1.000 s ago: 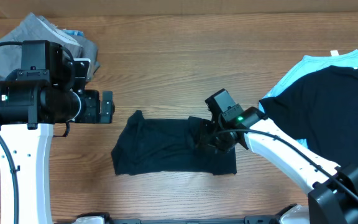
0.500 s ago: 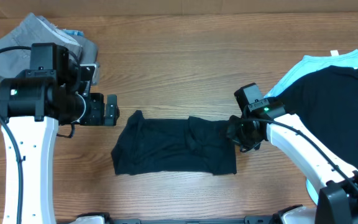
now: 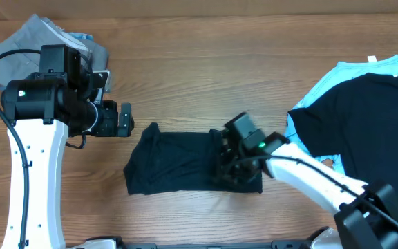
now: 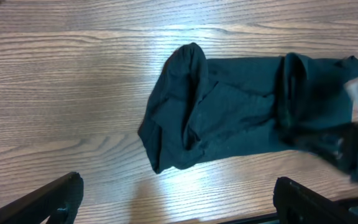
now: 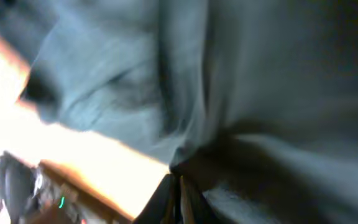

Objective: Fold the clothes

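A black T-shirt (image 3: 185, 164) lies folded into a flat rectangle in the middle of the wooden table; it also shows in the left wrist view (image 4: 241, 106). My right gripper (image 3: 231, 166) is down on the shirt's right part. In the right wrist view its fingers (image 5: 169, 196) are closed together, with black fabric (image 5: 260, 93) bunched at their tips. My left gripper (image 3: 124, 120) hovers left of the shirt, open wide and empty; its fingertips (image 4: 58, 199) frame bare wood.
A pile of grey trousers (image 3: 43, 38) with a bit of light-blue cloth lies at the back left behind the left arm. A black and light-blue tee (image 3: 365, 111) is spread at the right edge.
My right gripper went right, off the shirt's edge, then came back left onto the shirt's right part. The left arm shifted slightly; its gripper stays open.
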Robot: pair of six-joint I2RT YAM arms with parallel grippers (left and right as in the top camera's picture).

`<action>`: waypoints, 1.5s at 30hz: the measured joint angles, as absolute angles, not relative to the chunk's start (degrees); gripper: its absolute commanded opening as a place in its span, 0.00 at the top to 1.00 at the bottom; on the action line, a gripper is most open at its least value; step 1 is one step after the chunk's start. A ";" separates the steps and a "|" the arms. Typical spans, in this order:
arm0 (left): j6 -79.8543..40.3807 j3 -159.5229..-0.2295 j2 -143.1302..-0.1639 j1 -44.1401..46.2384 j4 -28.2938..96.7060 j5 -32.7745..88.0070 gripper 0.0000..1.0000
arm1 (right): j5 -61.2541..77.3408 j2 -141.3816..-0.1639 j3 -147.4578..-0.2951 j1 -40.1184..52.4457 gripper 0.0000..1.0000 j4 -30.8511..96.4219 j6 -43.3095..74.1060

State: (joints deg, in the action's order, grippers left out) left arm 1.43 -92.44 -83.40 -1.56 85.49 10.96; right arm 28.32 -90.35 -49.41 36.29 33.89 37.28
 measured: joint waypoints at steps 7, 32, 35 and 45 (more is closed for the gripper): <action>1.39 -87.59 -83.40 -1.56 82.39 10.98 0.00 | 25.65 -89.69 -50.68 37.26 0.81 39.66 36.32; -0.23 -55.44 -99.63 -1.58 48.40 19.97 0.12 | 15.92 -84.27 -52.36 24.84 0.68 49.60 31.64; 0.27 -56.12 -101.10 -1.67 48.01 20.01 0.60 | 15.79 -84.25 -52.36 24.82 0.68 49.58 31.46; 1.26 -57.47 -103.77 -2.37 57.28 18.50 0.96 | 15.14 -84.27 -52.36 24.84 0.68 50.50 31.46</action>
